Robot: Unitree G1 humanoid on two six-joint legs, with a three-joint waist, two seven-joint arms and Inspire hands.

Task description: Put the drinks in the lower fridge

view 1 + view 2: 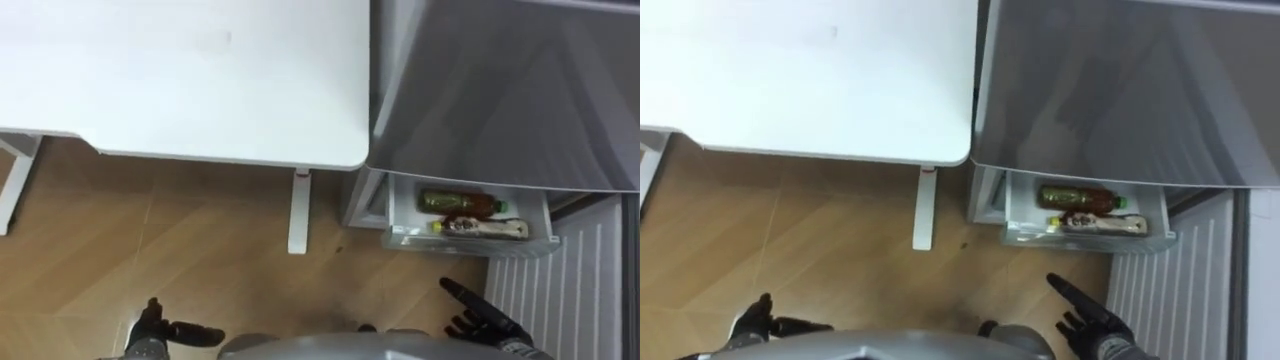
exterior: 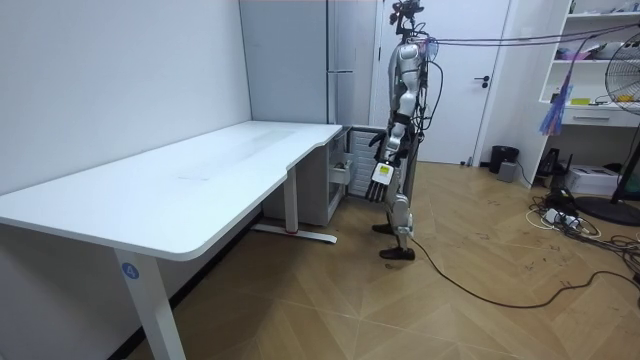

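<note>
The 2 drinks already lie on their sides in the lower fridge's drawer [image 1: 470,240], which stands pulled out at 4 o'clock in the eye views. An amber bottle [image 1: 458,202] is at the back, and a paler labelled bottle [image 1: 482,228] lies just in front of it.

Both hands are empty. The right hand [image 1: 485,322] hangs at 5 o'clock, fingers straight and spread, short of the drawer. The left hand [image 1: 150,335] hangs at 7 o'clock over the wooden floor [image 1: 150,250], fingers loose.

The white surface [image 1: 180,80] lies from 10 to 12 o'clock, and the grey fridge body [image 1: 500,90] at 2 o'clock.

What seems left is closing the drawer. A push off centre could skew and jam it, and a hard shove could set the bottles rolling. The right hand could also catch on the ribbed white panel [image 1: 560,290] close beside it at 4 o'clock.
</note>
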